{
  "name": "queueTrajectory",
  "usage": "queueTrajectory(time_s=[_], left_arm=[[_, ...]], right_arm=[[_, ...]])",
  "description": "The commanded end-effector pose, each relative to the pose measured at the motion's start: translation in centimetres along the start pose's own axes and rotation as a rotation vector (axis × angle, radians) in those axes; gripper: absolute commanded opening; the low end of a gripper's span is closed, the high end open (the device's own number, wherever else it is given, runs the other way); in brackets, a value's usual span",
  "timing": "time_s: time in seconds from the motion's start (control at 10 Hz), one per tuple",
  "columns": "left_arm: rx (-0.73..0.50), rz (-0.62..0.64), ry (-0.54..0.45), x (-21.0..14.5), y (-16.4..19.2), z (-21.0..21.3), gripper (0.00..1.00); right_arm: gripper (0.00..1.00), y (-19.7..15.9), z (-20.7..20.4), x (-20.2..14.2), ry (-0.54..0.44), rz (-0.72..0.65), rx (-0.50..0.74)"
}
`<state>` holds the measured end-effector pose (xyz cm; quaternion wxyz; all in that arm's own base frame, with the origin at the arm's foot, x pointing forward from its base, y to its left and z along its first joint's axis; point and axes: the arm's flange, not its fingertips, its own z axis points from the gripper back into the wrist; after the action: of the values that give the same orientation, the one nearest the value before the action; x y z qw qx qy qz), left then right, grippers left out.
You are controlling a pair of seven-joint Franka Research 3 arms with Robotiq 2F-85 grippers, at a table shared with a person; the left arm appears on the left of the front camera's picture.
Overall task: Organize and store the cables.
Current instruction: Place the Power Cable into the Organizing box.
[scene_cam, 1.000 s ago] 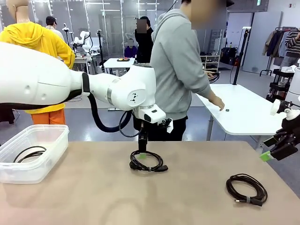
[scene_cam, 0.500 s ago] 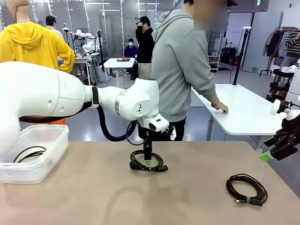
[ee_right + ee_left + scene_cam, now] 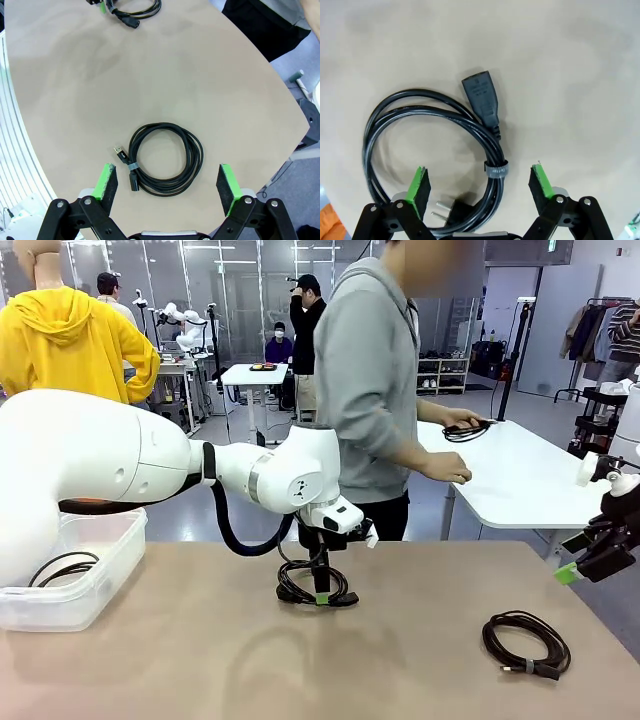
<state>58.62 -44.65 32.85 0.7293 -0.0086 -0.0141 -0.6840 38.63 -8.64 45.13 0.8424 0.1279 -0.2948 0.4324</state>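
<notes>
A black cable (image 3: 296, 592) coiled and tied lies mid-table. My left gripper (image 3: 322, 595) has come down over it, open. In the left wrist view its green pads (image 3: 418, 184) straddle the tied side of this cable (image 3: 430, 107), whose socket end points away from my left gripper (image 3: 480, 184). A second coiled cable (image 3: 525, 643) lies at the front right. Off the table's right edge, my right gripper (image 3: 588, 562) hangs open; seen from its wrist, this cable (image 3: 195, 150) lies just beyond my right gripper (image 3: 167, 186). Another cable (image 3: 62, 567) rests in the clear box (image 3: 100, 590).
The clear plastic box stands at the table's left edge. A person in a grey hoodie (image 3: 365, 390) stands behind the table, turned to a white side table (image 3: 520, 480), holding a black cable coil (image 3: 466, 429) in one hand.
My left gripper has sunk lower and shifted slightly right onto the middle cable. The person has lowered a cable coil over the white side table. My right arm has stayed still.
</notes>
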Motion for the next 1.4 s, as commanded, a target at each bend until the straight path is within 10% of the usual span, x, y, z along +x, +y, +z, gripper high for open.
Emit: queueTrajectory(time_s=[0.0,0.3,0.4,0.5,0.6,0.7,0.8,1.0,1.3], left_arm=[[-0.012,0.034,0.010,0.7,0.4,-1.0,1.00],[-0.013,0.045,0.014,0.4,0.6,-1.7,1.00],[-0.006,0.036,0.024,0.5,0.5,-1.9,0.50],[-0.018,0.035,0.030,0.4,0.4,-1.9,0.40],[-0.024,0.037,0.032,0.3,0.4,-1.8,0.00],[-0.028,0.035,0.033,0.2,0.4,-1.8,0.00],[-0.029,0.030,0.034,0.3,0.3,-1.7,0.24],[-0.041,0.038,0.041,0.2,0.3,-1.2,0.00],[-0.041,0.009,0.043,-0.3,-0.5,1.3,0.00]], right_arm=[[1.00,-0.1,0.0,0.1,0.003,0.002,0.009],[1.00,-0.1,0.0,0.1,0.003,0.002,0.009],[1.00,-0.1,0.0,0.1,0.003,0.002,0.009],[1.00,-0.1,0.0,0.1,0.003,0.002,0.009],[1.00,-0.1,0.0,0.1,0.003,0.002,0.009],[1.00,-0.1,0.0,0.1,0.003,0.002,0.009],[1.00,-0.1,0.0,0.1,0.003,0.002,0.009],[1.00,-0.1,0.0,0.1,0.003,0.002,0.009],[1.00,-0.1,0.0,0.1,0.003,0.002,0.009]])
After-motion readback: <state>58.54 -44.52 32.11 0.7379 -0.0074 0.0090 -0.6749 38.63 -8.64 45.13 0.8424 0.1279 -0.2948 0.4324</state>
